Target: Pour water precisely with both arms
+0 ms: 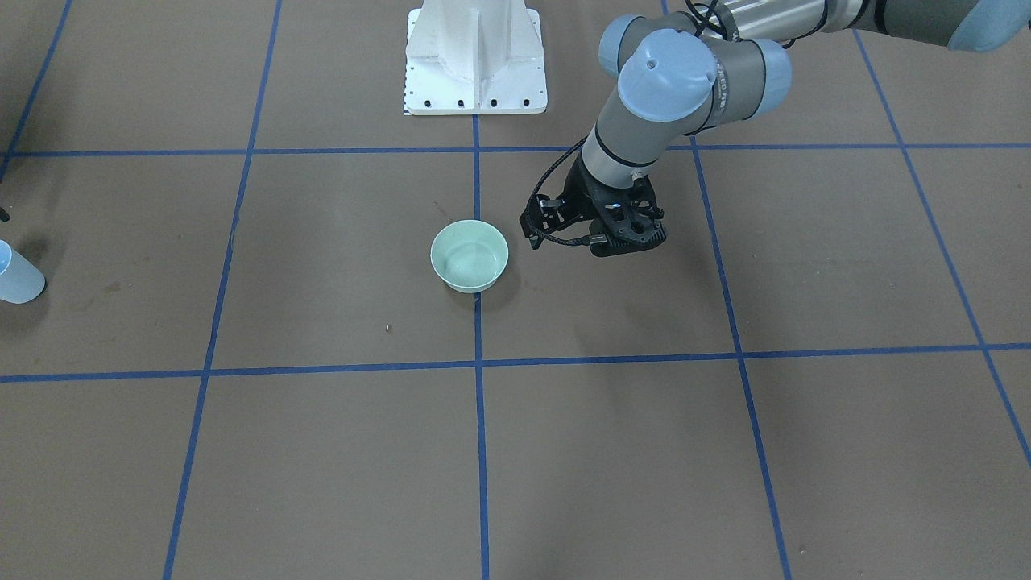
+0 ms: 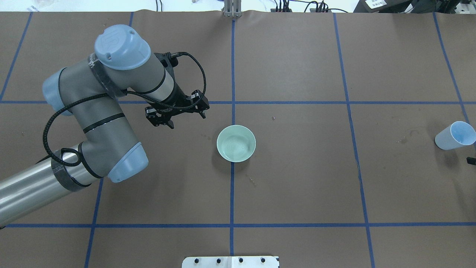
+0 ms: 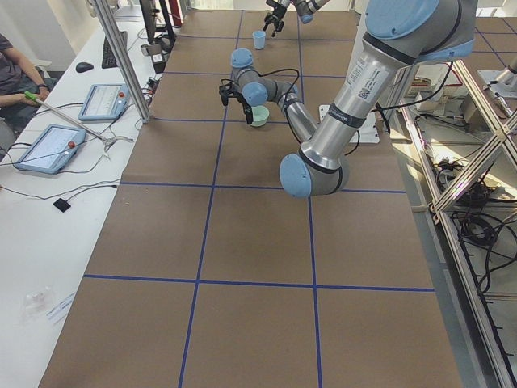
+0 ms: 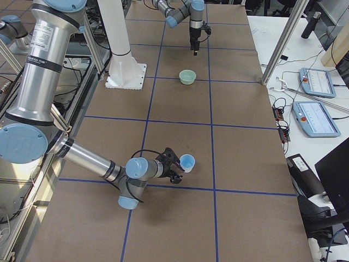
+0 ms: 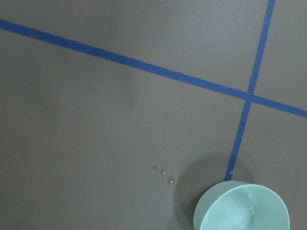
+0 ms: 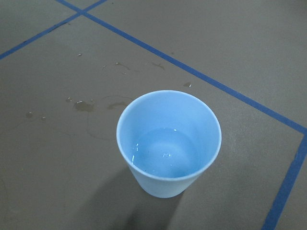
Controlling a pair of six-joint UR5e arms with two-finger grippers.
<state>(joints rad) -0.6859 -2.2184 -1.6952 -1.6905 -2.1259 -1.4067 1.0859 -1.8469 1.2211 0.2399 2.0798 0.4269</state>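
Brown blue-taped table [image 2: 297,167] is showing water drops [image 6: 84,106]. Left gripper [image 2: 178,117] is hanging spread, empty, nr green bowl [image 2: 236,143]. Right gripper [image 4: 177,168]: open, empty.

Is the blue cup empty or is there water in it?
Nearly empty: the blue cup shows only a shallow layer of water glinting at its bottom.

Mint bowl [image 2: 236,143], blue cup [image 2: 454,136], white pedestal [image 1: 475,60], brown table [image 2: 297,178]
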